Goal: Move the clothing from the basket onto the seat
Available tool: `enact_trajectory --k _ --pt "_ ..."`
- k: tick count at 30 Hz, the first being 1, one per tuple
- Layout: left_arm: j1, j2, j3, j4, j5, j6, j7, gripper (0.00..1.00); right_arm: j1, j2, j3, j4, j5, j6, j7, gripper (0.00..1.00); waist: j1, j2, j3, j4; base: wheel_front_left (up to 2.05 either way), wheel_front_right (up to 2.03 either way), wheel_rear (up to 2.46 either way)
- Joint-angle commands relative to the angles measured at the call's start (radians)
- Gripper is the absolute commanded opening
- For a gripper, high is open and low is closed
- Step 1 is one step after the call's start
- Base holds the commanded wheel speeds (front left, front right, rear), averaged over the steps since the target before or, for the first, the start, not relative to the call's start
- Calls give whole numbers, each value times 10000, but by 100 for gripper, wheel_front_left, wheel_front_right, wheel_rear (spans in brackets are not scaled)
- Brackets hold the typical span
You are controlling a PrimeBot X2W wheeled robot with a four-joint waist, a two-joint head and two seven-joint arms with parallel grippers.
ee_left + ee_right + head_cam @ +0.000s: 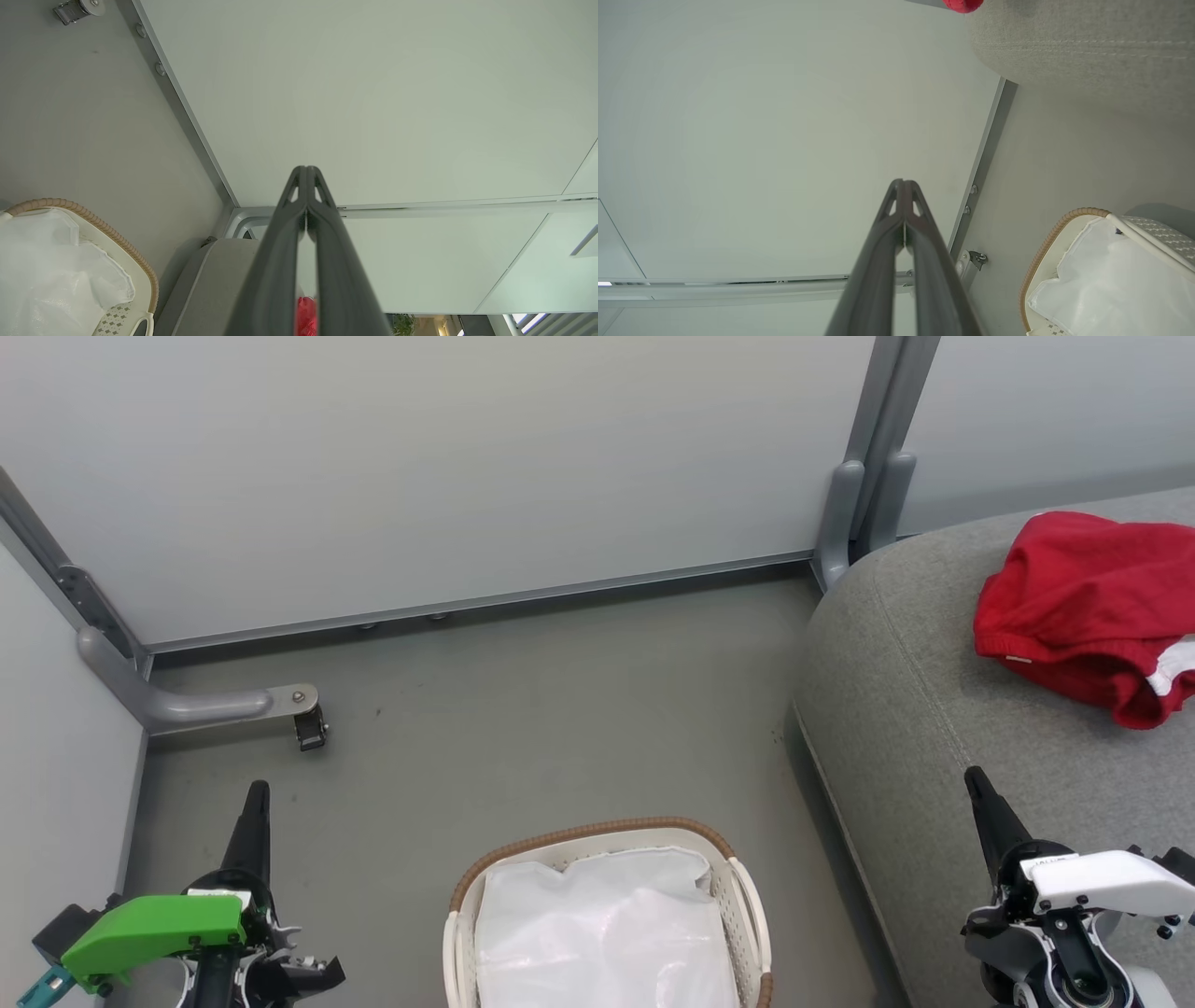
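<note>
Red clothing (pixel 1088 607) with a white band lies crumpled on the grey seat (pixel 924 709) at the right; a sliver of that red (pixel 962 4) also edges the right wrist view's top, and some red (pixel 306 315) peeks between the left fingers. The white basket (pixel 742 896) with a brown woven rim stands on the floor at the bottom middle and holds a plain white liner sheet (pixel 607 933). My left gripper (pixel 257 791) is shut at the lower left, beside the basket, holding nothing. At the lower right, my right gripper (pixel 974 775) is shut over the seat's front edge, also holding nothing.
Pale partition walls (pixel 448 457) close off the back and left. A grey metal foot with a small caster (pixel 308 728) sticks out on the floor at the left, and a grey post (pixel 859 504) stands by the seat's back corner. Grey floor (pixel 560 709) lies between basket and wall.
</note>
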Motion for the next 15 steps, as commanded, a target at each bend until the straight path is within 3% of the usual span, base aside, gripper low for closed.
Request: enact_trajectory --k 1,15 --pt "-148 34 63 -67 -204 -59 55 0 -135 -60 -54 -68 224 -5 69 0 0 0 -2 -7 0 0 0" --pt "-228 36 205 -124 -1004 -104 298 0 -138 -66 -157 -121 1165 -4 328 0 0 0 -23 -86 0 0 0"
